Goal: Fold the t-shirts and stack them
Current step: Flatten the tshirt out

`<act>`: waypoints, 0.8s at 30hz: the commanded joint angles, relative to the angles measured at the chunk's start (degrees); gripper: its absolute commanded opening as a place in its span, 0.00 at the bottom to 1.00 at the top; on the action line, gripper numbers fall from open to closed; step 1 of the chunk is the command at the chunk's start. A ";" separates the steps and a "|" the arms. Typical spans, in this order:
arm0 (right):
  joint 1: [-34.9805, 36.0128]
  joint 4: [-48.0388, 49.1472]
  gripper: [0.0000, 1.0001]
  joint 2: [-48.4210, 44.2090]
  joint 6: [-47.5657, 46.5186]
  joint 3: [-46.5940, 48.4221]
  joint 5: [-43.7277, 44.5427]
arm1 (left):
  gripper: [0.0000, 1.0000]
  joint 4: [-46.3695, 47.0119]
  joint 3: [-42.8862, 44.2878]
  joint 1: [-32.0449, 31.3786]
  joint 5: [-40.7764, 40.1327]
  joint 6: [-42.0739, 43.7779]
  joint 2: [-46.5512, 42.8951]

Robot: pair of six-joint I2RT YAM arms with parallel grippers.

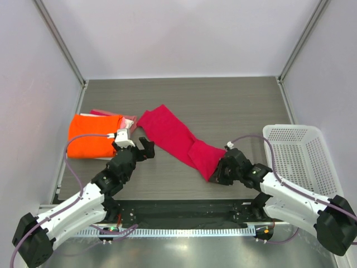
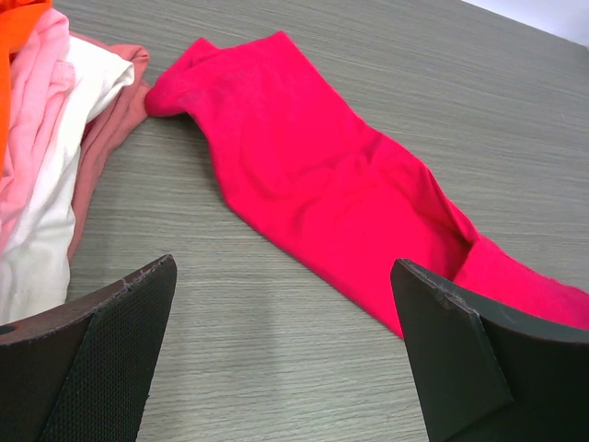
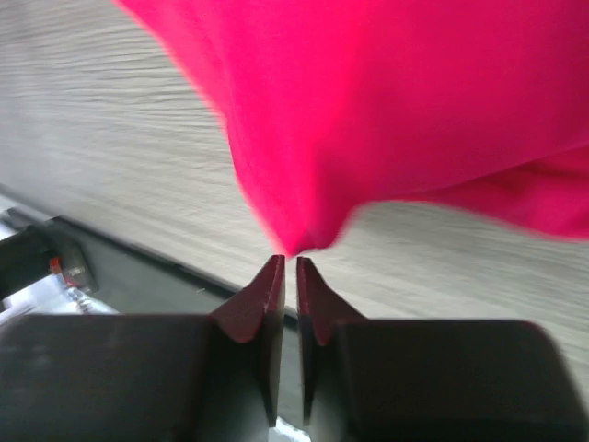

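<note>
Crimson is what your right claw (image 3: 287, 261) has: its two fingers are pressed almost together, nipping the near corner of the crimson t-shirt (image 1: 173, 137), which bunches to a point at their tips. From that corner the shirt runs as a long, rumpled band slanting away to the far left across the grey tabletop (image 1: 234, 100). Your left claw (image 2: 283, 276) hangs spread wide with nothing between its fingers, over bare tabletop just short of the band's far-left end. Left of it the pale pink, white and dusty-rose t-shirts lie folded in a stack, and the orange t-shirt (image 1: 92, 137) rests folded on top of them at the tabletop's left edge. To your right stands the white lattice basket (image 1: 290, 129), well apart from the shirts.
</note>
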 commanded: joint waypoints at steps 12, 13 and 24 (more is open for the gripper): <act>1.14 11.34 0.46 3.29 5.28 -4.68 8.21 | 1.00 3.08 1.93 0.03 0.88 1.25 -0.48; 1.32 11.69 0.47 3.64 5.54 -4.77 8.21 | 1.00 3.08 2.11 0.03 0.97 1.33 -0.39; 2.90 16.79 0.23 6.02 8.09 -6.18 16.46 | 1.00 3.17 2.02 0.03 0.97 1.51 -0.13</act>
